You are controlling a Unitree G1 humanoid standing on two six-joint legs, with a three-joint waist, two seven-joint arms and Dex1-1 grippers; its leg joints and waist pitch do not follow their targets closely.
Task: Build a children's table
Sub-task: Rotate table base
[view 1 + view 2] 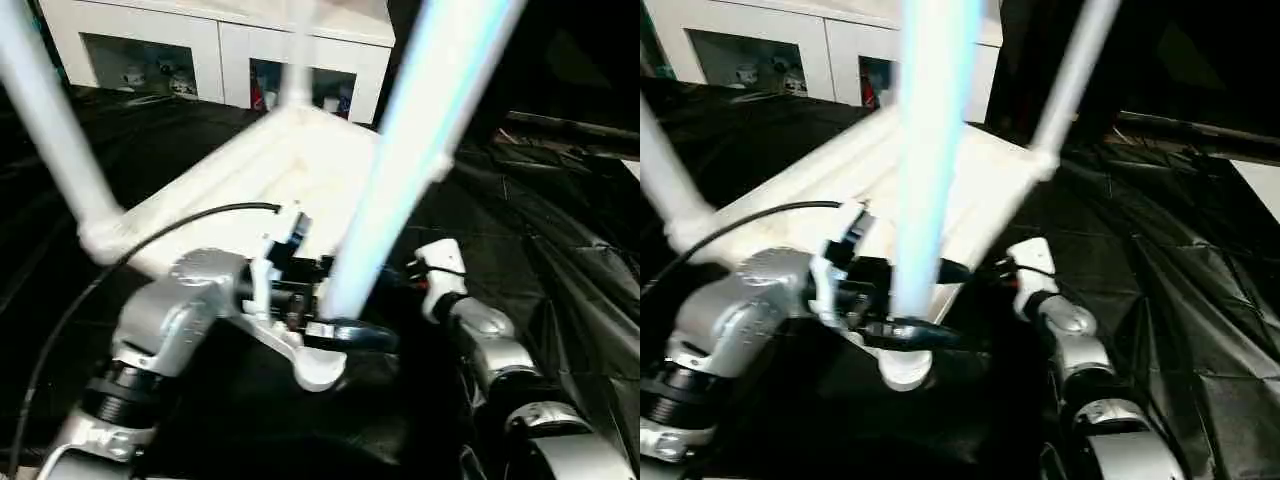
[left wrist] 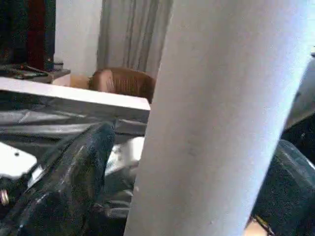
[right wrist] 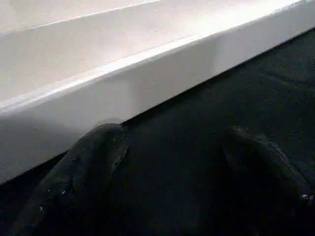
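- Left gripper [image 1: 335, 325] nearest the head camera, low centre: fingers [image 2: 74, 182] spread wide either side of the near leg [image 1: 420, 150] of the children's table [image 1: 270, 170]. The leg sits between them; contact not clear.
- That leg rises from the gripper toward 1 o'clock.
- Table lies upside down on the black-cloth work table [image 1: 560, 250], at 12 o'clock from the grippers. Other legs stand in their corner sockets, one at 10 o'clock.
- Right gripper [image 3: 172, 162] at 3 o'clock of the left one: fingers apart, empty, over the cloth just beside the tabletop's edge [image 3: 147, 83].
- White cabinet [image 1: 220, 50] behind, 11 o'clock.
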